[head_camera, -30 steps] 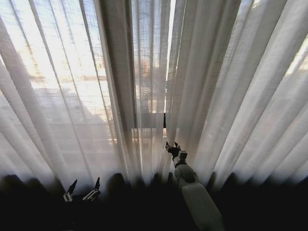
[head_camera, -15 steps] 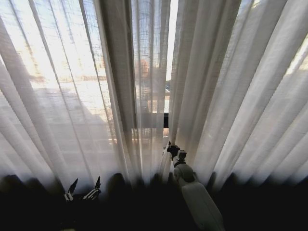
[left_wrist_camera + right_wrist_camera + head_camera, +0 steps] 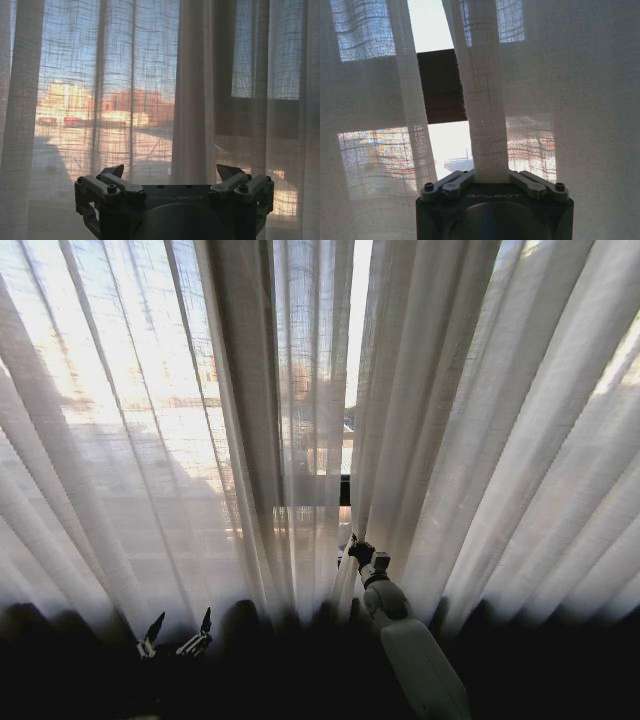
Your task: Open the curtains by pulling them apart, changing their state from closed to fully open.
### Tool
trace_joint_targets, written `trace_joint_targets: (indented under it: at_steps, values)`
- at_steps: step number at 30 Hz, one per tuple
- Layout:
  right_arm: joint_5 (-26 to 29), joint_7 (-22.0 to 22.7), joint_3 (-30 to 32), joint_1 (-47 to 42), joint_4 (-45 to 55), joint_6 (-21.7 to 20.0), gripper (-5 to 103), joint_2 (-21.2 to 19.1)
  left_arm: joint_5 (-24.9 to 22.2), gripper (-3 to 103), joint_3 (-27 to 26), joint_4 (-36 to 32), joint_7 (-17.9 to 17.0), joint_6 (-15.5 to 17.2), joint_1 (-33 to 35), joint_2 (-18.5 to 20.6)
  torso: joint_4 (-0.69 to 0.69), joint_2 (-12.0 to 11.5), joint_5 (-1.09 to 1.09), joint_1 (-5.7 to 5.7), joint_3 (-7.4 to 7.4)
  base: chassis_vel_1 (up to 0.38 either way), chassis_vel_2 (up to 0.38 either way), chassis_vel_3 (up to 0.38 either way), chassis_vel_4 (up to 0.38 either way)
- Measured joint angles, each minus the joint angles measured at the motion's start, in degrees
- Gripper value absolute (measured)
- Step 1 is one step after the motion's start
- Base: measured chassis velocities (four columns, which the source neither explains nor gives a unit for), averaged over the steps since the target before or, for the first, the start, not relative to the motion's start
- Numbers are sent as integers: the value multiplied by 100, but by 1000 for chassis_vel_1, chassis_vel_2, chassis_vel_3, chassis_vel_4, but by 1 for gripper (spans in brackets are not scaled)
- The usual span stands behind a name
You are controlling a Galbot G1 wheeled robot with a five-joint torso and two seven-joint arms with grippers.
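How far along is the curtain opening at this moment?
Early. Done: the right gripper is shut on the inner edge fold of the right curtain panel, and a narrow gap shows between the panels. In hand: that grasp. Left: the left curtain panel hangs untouched, the left gripper open below it; both panels need pulling wide.

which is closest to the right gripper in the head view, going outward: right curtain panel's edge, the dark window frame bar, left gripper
1. right curtain panel: its inner edge is pinched in the right gripper.
2. dark window frame bar: just above, in the gap.
3. left gripper: far off to the left, low.
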Motion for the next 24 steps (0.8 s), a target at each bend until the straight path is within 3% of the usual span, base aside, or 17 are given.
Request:
trace_joint_targets:
  at_steps: [10,24]
  values:
    - [3,-20,2,-16,2,0,0,-33,58,100,16,15,5,-88,58,-21,-1,0,-1,0,0,-128,-125,127,123]
    - [14,-18,10,-19,55,3,0,-60,99,100,53,-15,25,-99,68,-41,-1,0,0,-1,0,-298,-311,290,303]
